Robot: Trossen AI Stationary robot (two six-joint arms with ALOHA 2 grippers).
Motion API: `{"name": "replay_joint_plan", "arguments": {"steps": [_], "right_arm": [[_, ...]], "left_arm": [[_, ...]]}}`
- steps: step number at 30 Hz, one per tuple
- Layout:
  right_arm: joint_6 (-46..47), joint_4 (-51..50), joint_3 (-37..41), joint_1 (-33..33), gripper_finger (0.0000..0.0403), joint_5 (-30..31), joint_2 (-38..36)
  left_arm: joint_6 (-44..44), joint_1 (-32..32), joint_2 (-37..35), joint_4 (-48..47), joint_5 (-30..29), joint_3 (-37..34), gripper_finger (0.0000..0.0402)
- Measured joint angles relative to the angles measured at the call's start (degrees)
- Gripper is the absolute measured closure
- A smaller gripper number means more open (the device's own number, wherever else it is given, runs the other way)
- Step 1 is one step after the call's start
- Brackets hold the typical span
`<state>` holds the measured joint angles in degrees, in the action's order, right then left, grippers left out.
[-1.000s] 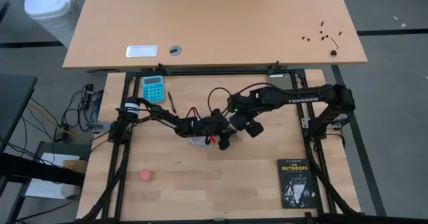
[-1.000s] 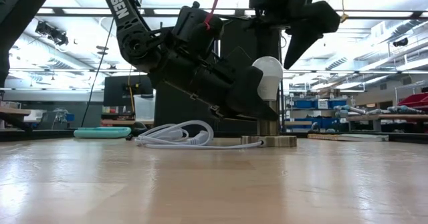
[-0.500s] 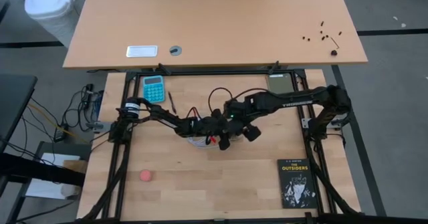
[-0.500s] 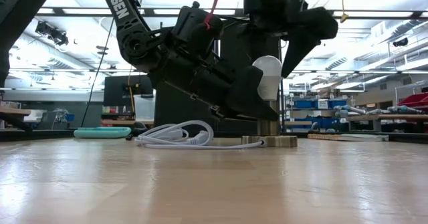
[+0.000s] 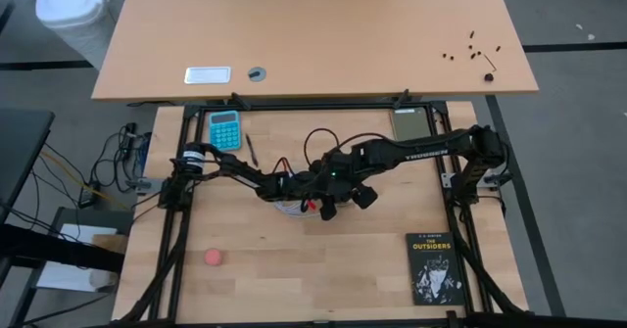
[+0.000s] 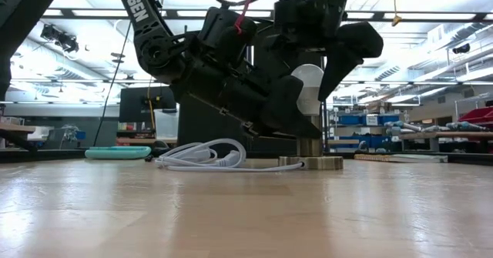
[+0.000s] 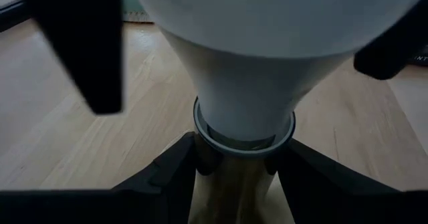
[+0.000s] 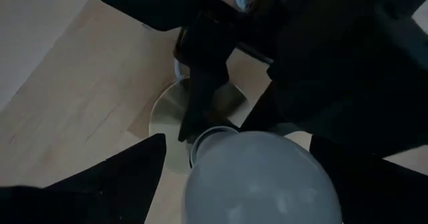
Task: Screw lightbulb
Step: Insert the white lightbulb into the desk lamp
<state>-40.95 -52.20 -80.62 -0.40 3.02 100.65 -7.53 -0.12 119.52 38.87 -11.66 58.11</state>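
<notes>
The bulb (image 6: 310, 86) has a smooth, matt white frosted shell; its collar (image 7: 244, 132) looks like pale plastic; the socket stem (image 6: 310, 147) and round base (image 8: 175, 114) are brushed, dull metal; the cord (image 6: 202, 155) is glossy white plastic; the table (image 6: 246, 212) is pale wood with a satin sheen; both grippers' fingers (image 7: 87, 43) are matt black.
</notes>
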Motion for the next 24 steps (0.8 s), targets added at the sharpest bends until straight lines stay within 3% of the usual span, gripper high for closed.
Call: {"name": "replay_joint_plan", "arguments": {"steps": [17,24], "right_arm": [[0.31,1.45,0.04,-1.45,0.0031,-1.29,1.52],[0.28,2.16,0.35,-2.73,0.0054,-1.69,1.52]], "left_arm": [[0.00,0.00,0.00,0.15,-0.04,0.00,0.0208],[0.00,0.00,0.00,0.20,-0.02,0.02,0.0208]]}}
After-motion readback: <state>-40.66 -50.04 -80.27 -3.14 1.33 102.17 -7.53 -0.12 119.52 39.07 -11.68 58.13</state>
